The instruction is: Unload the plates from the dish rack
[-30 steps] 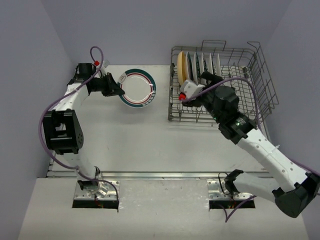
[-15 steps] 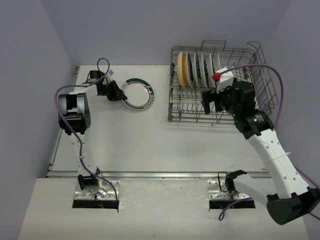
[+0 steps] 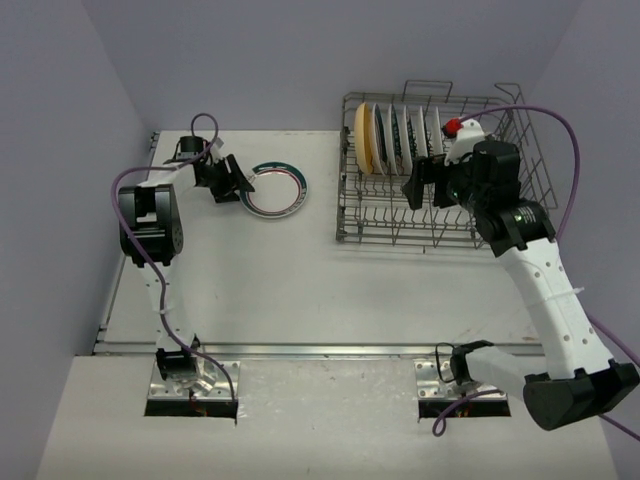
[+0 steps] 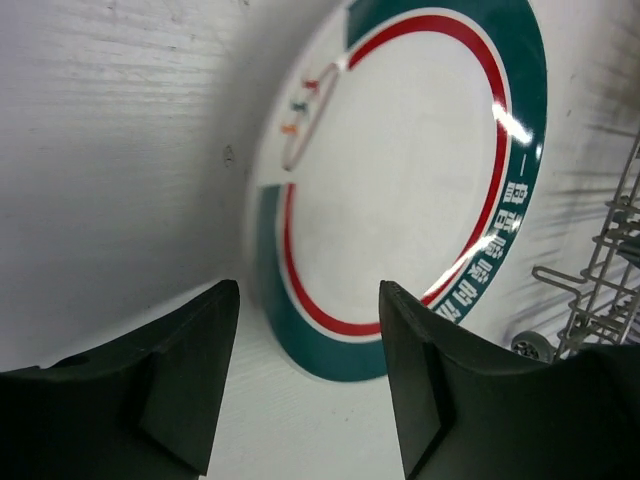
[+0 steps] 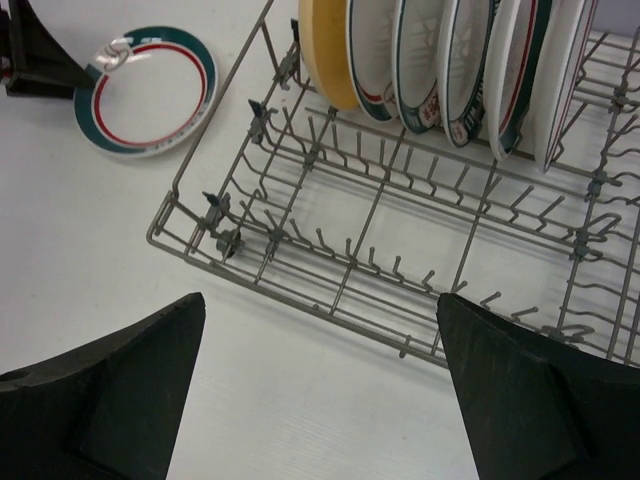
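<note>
One white plate (image 3: 277, 188) with a teal rim band, a red ring and lettering lies flat on the table, left of the dish rack (image 3: 440, 243). My left gripper (image 3: 238, 182) stands open at its left edge; in the left wrist view the plate (image 4: 400, 180) lies just beyond the left gripper (image 4: 307, 292), its rim showing between the fingers without touching them. Several plates (image 3: 400, 135) stand upright in the rack's far left rows, a tan-yellow one (image 3: 364, 135) leftmost. My right gripper (image 3: 415, 190) hangs wide open and empty over the rack (image 5: 350, 270), near the standing plates (image 5: 450, 70).
The grey wire rack has upright tines and tall looped handles (image 3: 520, 110) at its far right side. Purple cables (image 3: 560, 170) loop from both arms. The table's near edge (image 3: 300, 350) runs in front of the arm bases.
The left gripper has opened and let go of the plate, which has come down flat on the table. The right arm has swung right over the rack, still open.
</note>
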Robot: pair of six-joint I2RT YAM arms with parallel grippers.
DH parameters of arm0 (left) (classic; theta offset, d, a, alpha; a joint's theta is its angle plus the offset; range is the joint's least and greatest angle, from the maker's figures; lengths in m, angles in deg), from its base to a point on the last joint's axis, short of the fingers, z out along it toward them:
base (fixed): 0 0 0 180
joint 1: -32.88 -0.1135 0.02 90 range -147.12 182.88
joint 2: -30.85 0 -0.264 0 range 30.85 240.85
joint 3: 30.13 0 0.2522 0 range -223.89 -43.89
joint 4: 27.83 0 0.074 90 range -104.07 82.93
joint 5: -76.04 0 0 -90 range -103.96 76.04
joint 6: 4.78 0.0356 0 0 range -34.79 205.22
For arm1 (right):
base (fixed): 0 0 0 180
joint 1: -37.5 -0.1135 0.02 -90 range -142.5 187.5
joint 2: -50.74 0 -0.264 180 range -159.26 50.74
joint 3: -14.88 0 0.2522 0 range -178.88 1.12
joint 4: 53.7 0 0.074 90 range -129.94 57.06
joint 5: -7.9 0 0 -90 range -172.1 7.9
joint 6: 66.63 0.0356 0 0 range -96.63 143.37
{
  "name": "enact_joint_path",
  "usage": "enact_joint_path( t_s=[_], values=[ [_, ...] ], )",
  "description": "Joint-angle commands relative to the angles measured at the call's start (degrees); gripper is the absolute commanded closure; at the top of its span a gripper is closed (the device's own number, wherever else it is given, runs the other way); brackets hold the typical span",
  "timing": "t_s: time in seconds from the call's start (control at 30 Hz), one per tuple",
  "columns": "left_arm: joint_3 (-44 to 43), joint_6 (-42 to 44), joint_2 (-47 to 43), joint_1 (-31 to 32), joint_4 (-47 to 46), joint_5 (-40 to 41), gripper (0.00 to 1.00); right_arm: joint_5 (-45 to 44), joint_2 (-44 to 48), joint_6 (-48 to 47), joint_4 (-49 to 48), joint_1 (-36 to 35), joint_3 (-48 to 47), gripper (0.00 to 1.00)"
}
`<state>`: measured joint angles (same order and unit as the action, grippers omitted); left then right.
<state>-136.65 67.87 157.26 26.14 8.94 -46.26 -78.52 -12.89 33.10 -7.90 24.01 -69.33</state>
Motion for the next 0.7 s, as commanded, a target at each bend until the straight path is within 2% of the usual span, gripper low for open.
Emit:
enact_joint_path(
  t_s=[0.0,0.1,0.17,0.23,0.27,0.3,0.37,0.47,0.67],
  values=[
    [-3.80,4.23,-6.42,-0.44,5.10,11.55,0.43,0.51,-2.59,2.68,0.08,2.22,-7.46,0.01],
    [-2.67,6.25,-11.85,-0.38,6.36,24.17,0.39,-0.59,-5.14,3.81,0.46,4.57,-9.51,0.01],
    [-0.92,7.84,-15.95,-0.38,5.96,29.00,0.37,-0.46,-6.82,4.01,0.95,6.52,-11.03,0.02],
    [1.81,10.06,-21.51,-0.38,4.92,30.86,0.34,0.93,-10.60,2.53,1.73,8.76,-13.79,0.11],
    [2.78,10.76,-25.38,-0.38,4.24,30.61,0.34,2.06,-12.34,1.41,2.33,9.72,-15.26,0.21],
    [3.92,11.46,-25.52,-0.38,4.22,29.81,0.33,3.54,-14.28,0.19,2.95,10.69,-16.76,0.29],
    [6.78,14.23,-31.19,-0.38,3.62,25.23,0.33,6.32,-20.42,-1.20,5.29,14.23,-22.04,0.41],
    [10.48,16.93,-39.25,-0.38,3.50,21.34,0.29,10.11,-29.09,-2.42,7.86,18.05,-28.16,0.43],
    [15.76,20.06,-50.11,-0.29,3.97,17.36,0.06,7.66,-40.60,-7.53,7.86,18.76,-37.38,0.42]
  ],
)
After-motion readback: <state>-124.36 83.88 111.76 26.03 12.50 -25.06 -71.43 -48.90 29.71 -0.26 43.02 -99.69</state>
